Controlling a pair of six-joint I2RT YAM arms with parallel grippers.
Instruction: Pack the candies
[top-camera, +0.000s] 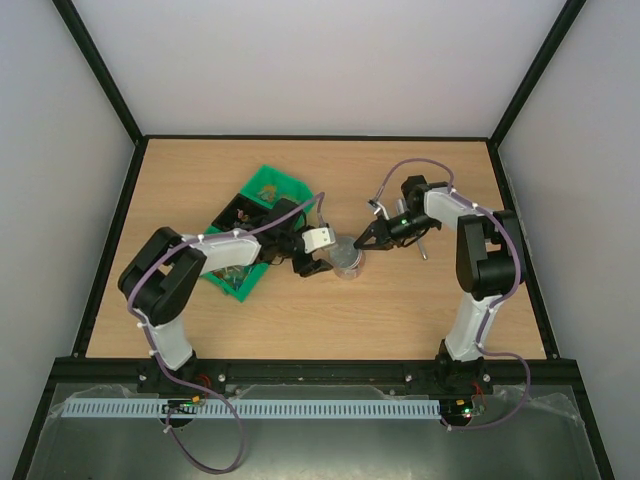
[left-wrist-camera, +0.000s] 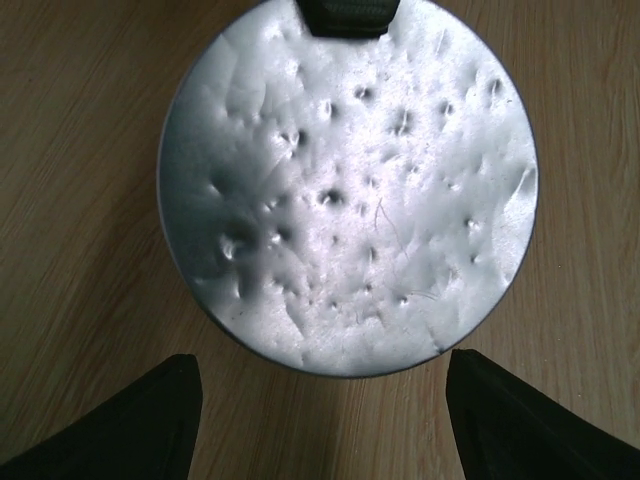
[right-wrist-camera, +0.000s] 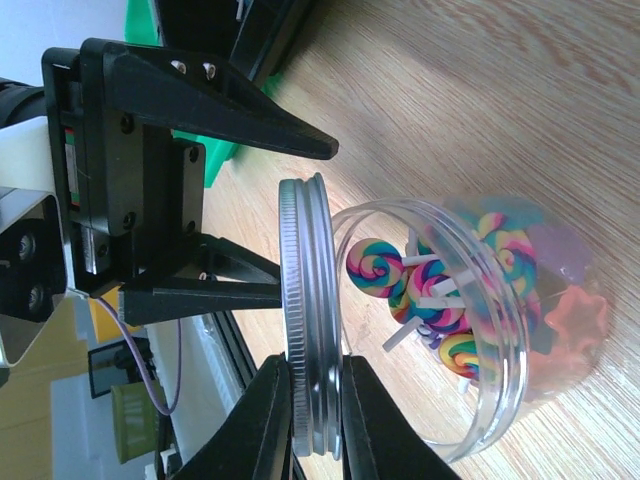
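**Entry: lid-fitting stage, jar already filled**

- **Contents:** candies (right-wrist-camera: 375, 268), swirl lollipops w/ white sticks, are inside the clear jar (right-wrist-camera: 430, 205). The jar stands on the table (left-wrist-camera: 80, 150) between the two arms.
- **Right gripper** (right-wrist-camera: 315, 375): clenched on the edge of the silver lid (right-wrist-camera: 303, 280), holding it over the jar mouth. The lid looks slightly tilted vs. the rim, and we cannot tell if they touch.
- **Left gripper** (left-wrist-camera: 322, 365): released and gripping nothing. Its fingers are spread wide, w/ the tips just short of the jar.

**Risks, as we judge them:**
1. The jar is unbraced — a sideways push or twist from the lid may slide or spin it on the wood.
2. A tilted lid may cross-thread or jam.
3. The pinch is on the edge only, so the lid may pivot or slip under load.
4. The sticks sit near the mouth — one may foul the lid.
5. The grippers are close together, so a knock is poss. if the left one closes late.
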